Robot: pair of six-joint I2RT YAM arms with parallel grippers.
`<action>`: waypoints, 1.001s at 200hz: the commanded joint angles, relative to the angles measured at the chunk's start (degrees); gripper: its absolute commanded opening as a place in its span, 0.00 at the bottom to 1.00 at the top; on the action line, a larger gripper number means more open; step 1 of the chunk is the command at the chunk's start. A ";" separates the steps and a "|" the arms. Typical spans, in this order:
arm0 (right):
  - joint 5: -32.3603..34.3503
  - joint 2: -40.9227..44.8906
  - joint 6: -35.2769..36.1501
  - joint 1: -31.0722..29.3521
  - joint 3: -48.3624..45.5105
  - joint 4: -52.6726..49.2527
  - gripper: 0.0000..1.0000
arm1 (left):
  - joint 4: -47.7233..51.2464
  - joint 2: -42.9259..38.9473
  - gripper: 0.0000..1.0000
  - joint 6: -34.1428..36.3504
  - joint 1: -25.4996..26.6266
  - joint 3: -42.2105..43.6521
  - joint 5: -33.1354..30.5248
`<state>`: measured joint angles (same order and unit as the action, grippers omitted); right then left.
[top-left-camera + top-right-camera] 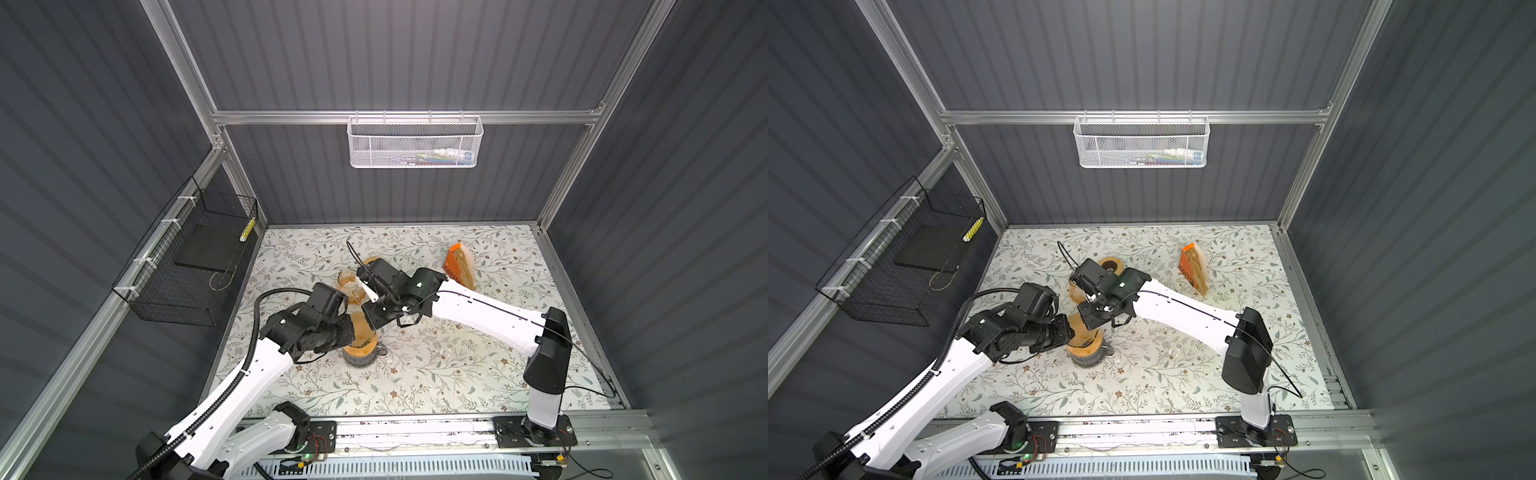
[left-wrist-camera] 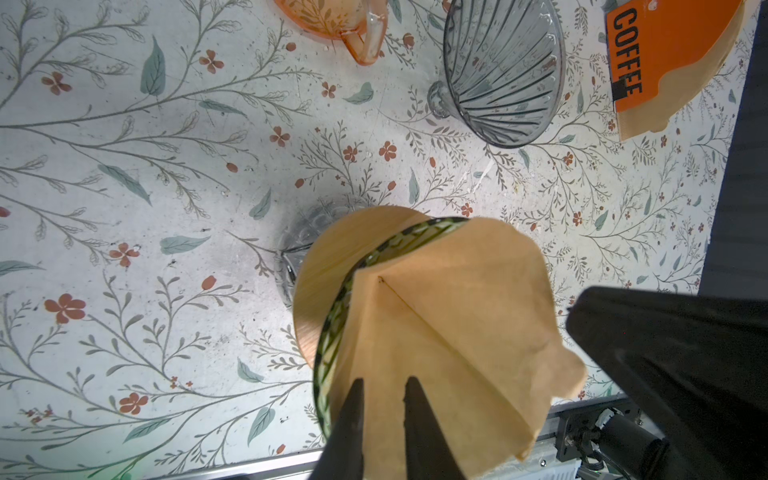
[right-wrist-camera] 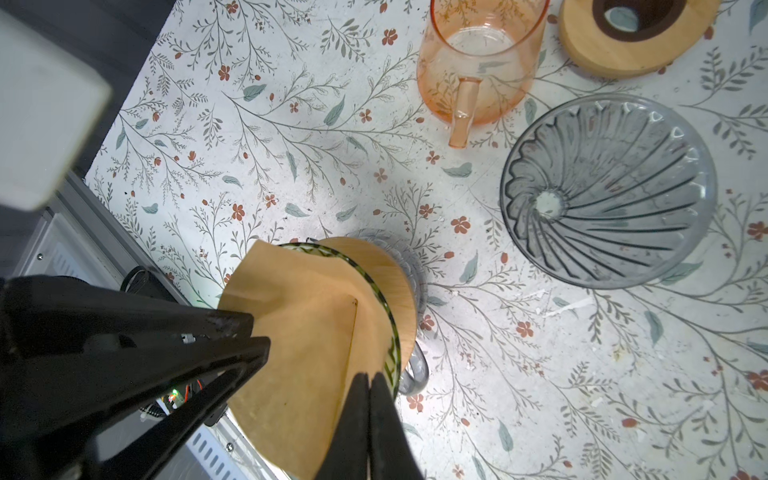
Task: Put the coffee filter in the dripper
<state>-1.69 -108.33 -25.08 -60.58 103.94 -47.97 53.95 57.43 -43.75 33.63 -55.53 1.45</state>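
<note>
Right wrist: coffee filter (image 3: 299, 353) between left gripper (image 3: 259, 332) and right gripper (image 3: 369, 376).

Coffee filter (image 2: 449, 332): tan paper cone, seamed, only partly inside the dripper (image 2: 320, 266), its edge rising above the rim. Dripper: green-patterned glass with wooden collar, standing upright near the table's (image 1: 457, 374) middle.

Floral worktop (image 3: 291, 145). Pink glass jug (image 3: 478, 62) just beside wooden ring (image 3: 631, 41). White mesh basket (image 1: 413, 143) on back rail, black wire basket (image 1: 187, 266) on left wall.
</note>
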 commanded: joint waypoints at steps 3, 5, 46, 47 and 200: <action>0.50 -1.22 0.16 -0.24 0.75 0.31 0.07 | 1.28 -0.93 0.20 -0.20 0.21 -0.28 -0.53; 0.47 -1.25 0.15 -0.22 0.67 0.32 0.07 | 1.32 -0.96 0.20 -0.20 0.21 -0.28 -0.56; 0.55 -1.48 0.12 -0.22 -0.02 0.51 0.07 | 1.15 -0.74 0.20 -0.20 0.21 -0.08 -0.45; 0.60 -1.51 0.12 -0.23 -0.08 0.51 0.07 | 1.15 -0.70 0.20 -0.20 0.21 -0.10 -0.47; 0.39 -0.70 -0.75 -0.23 -4.81 3.15 0.07 | 0.45 0.19 0.20 -0.29 0.21 1.20 -0.46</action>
<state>-1.54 -108.60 -25.41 -60.64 100.22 -44.93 53.34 57.34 -43.75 33.63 -54.89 1.48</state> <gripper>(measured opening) 0.067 0.200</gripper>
